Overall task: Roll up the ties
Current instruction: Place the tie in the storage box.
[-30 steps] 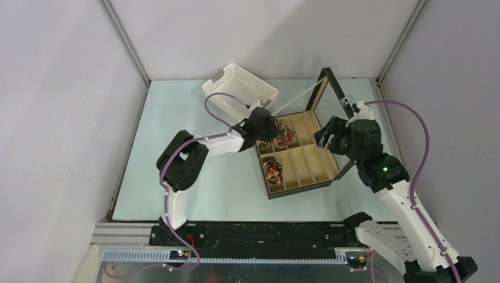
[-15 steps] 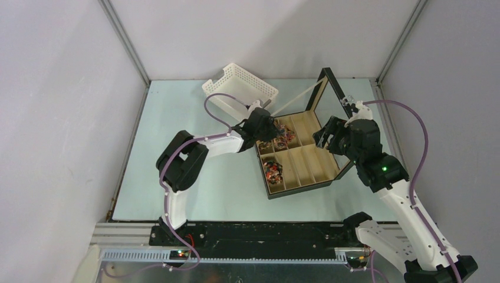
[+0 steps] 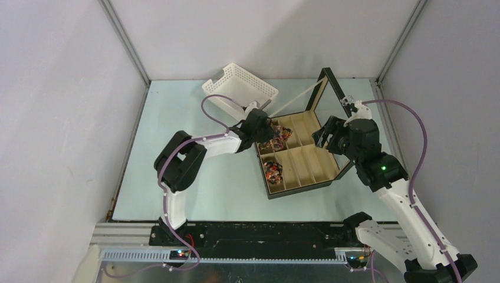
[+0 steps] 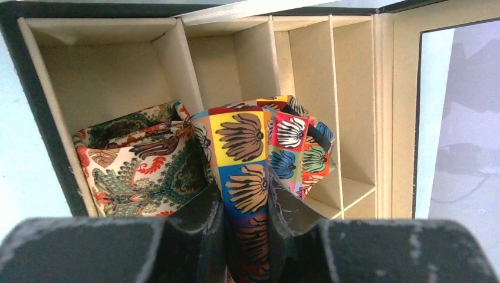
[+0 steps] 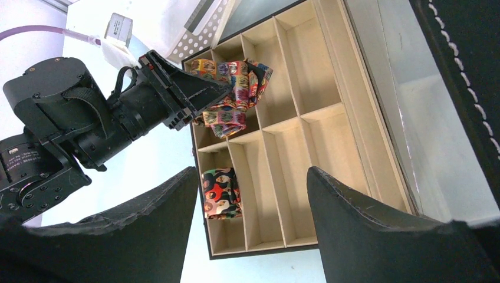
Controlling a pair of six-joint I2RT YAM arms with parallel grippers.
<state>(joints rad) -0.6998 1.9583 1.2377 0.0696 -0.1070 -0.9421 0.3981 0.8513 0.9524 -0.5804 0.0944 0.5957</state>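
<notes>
top external: black box open on the pale table, white perforated basket just behind its far-left corner. left gripper reaching in over the far-left compartments. right gripper hanging above the right side of the box, touching nothing.

left wrist: fingers pinched together on a fold of the checked tie, with its yellow, red and blue squares and brown flower shapes. fold standing up between the pads and leaning over the divider beside the corner compartment. paisley tie, cream with green and red, bunched in that corner compartment and touching the checked tie along one side.

right wrist: jaws wide apart, holding nothing, framing the box from above. glass lid raised along the right side. third tie, red, green and black, coiled in the near-left compartment, apart from the other two. left gripper seen from the side here, clamped on the checked tie at the far-left end of the box, loose cloth spilling down into the compartments below it.
</notes>
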